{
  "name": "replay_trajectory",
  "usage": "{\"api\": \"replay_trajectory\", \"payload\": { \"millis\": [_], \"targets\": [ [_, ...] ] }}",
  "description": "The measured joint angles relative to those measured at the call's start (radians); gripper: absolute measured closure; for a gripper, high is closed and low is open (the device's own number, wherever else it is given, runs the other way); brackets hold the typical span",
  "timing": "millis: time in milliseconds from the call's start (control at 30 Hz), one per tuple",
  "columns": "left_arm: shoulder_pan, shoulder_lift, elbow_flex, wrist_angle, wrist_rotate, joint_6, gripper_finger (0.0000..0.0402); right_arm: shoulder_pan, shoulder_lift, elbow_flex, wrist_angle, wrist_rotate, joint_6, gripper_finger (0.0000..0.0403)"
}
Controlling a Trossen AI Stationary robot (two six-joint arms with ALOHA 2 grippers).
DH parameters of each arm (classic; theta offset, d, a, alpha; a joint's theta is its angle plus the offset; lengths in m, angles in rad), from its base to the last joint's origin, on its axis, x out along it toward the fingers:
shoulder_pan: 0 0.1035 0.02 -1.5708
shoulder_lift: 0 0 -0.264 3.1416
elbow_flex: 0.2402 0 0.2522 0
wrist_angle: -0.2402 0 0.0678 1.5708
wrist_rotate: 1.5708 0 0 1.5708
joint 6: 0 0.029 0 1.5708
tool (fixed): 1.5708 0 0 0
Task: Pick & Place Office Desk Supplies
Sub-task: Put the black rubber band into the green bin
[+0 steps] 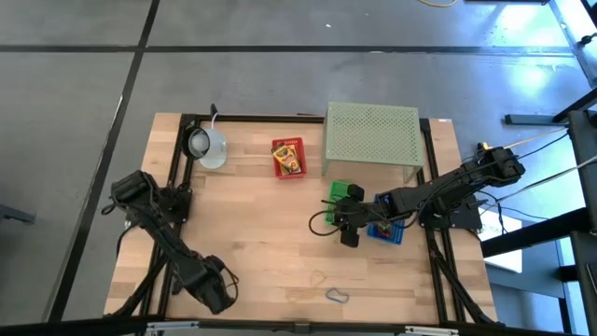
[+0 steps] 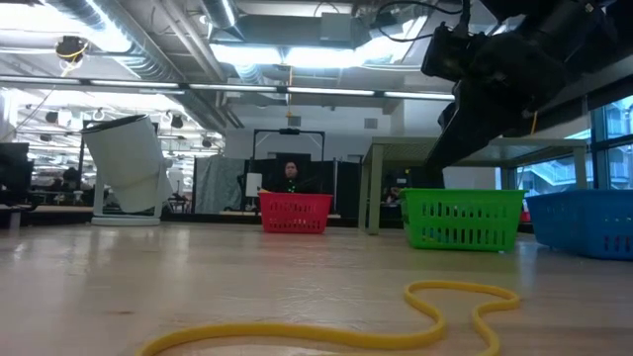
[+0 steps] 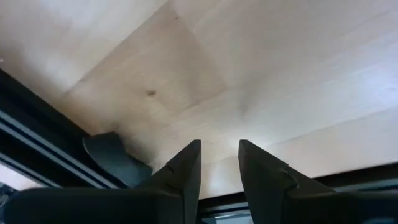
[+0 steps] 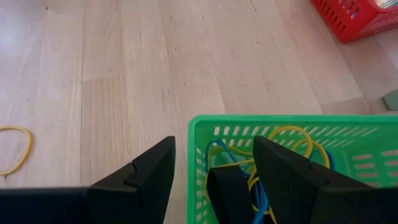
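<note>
Right gripper (image 4: 211, 171): fingers spread, holding nothing, poised over the green basket (image 4: 292, 134), likely for dropping off bands
Green basket: right of centre, holds yellow and blue rubber bands (image 4: 292, 140)
Yellow band (image 4: 15, 149): loose on the table (image 4: 124, 74)
Left gripper (image 3: 219, 165): parked near-left, fingers slightly apart, empty

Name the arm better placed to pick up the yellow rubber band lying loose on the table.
Right. The yellow rubber band lies nearer the right pincer, which is empty and hovers by the green basket.
</note>
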Motion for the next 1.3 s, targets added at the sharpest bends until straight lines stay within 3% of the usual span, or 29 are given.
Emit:
{"api": "replay_trajectory", "payload": {
  "millis": [233,500,867,1300],
  "targets": [
    [-0.005,0.0,0.025,-0.115,0.034,0.031,0.03,0.0,0.0,0.0,0.0,0.0,0.0,0.0186],
    [-0.085,-0.001,0.017,-0.176,0.129,-0.13,0.0274,0.0,0.0,0.0,0.0,-0.005,0.0,0.0186],
    [-0.098,-0.003,0.012,-0.179,0.047,-0.17,0.0199,0.0,0.0,0.0,0.003,-0.007,0.001,0.0186],
    [-0.103,-0.003,0.012,-0.191,0.007,-0.22,0.0203,0.0,0.0,0.0,0.003,-0.008,0.003,0.0186]
  ]
}}
